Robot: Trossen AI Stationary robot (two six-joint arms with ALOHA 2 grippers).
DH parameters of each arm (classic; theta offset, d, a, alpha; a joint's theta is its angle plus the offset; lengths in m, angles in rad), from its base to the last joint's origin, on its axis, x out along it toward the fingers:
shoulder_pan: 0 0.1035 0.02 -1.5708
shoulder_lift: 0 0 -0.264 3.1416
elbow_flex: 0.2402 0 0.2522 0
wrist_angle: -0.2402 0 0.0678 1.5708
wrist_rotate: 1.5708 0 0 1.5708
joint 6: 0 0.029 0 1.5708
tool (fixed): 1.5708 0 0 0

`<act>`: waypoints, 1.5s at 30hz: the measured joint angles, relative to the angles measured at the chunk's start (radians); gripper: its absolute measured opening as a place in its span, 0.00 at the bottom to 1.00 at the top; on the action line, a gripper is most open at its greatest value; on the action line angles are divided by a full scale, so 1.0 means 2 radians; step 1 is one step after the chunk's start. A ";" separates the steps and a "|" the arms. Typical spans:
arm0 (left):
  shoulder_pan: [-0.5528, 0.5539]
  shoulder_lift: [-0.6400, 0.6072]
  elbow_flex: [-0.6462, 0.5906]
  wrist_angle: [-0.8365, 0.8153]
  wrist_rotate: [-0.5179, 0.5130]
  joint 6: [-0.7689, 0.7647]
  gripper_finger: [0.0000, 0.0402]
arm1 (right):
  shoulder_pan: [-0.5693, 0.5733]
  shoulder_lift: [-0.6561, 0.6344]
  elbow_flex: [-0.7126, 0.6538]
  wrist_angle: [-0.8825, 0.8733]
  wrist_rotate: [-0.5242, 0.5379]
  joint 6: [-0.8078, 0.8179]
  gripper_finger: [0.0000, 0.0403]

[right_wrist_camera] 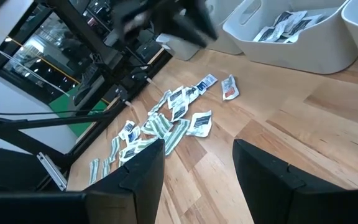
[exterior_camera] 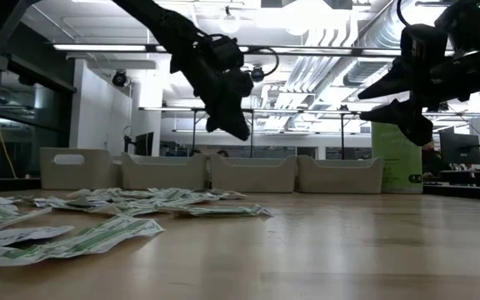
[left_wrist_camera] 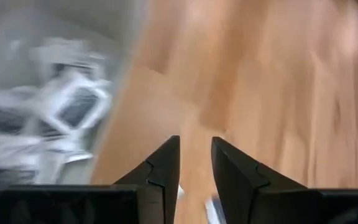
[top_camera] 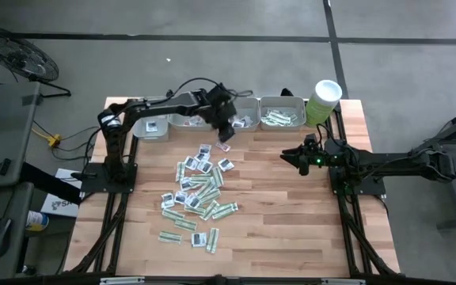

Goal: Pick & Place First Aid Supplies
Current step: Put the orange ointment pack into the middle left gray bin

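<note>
The first aid supplies lie in a loose pile [top_camera: 198,190] on the wooden table, narrow green-white strips mixed with squarish white sachets; the low view shows the pile [exterior_camera: 98,212] at the left. My left gripper [top_camera: 226,133] hangs above the table just in front of the grey trays, open, nothing between its fingers [left_wrist_camera: 194,142]. A tray with squarish white sachets [left_wrist_camera: 73,109] is beside it. One sachet [top_camera: 226,147] lies on the table below it. My right gripper [top_camera: 294,155] waits open at the right [right_wrist_camera: 197,149].
Several grey trays [top_camera: 188,120] stand in a row along the far edge; one holds white sachets [top_camera: 244,119], another green-white strips [top_camera: 282,117]. A tall pale green tub [top_camera: 324,101] with a white lid stands at the far right. Bare wood [top_camera: 291,222] lies right of the pile.
</note>
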 joint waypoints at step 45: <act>-0.066 0.085 -0.004 -0.048 -0.196 0.270 0.40 | 0.000 0.000 0.000 -0.018 0.019 0.017 0.46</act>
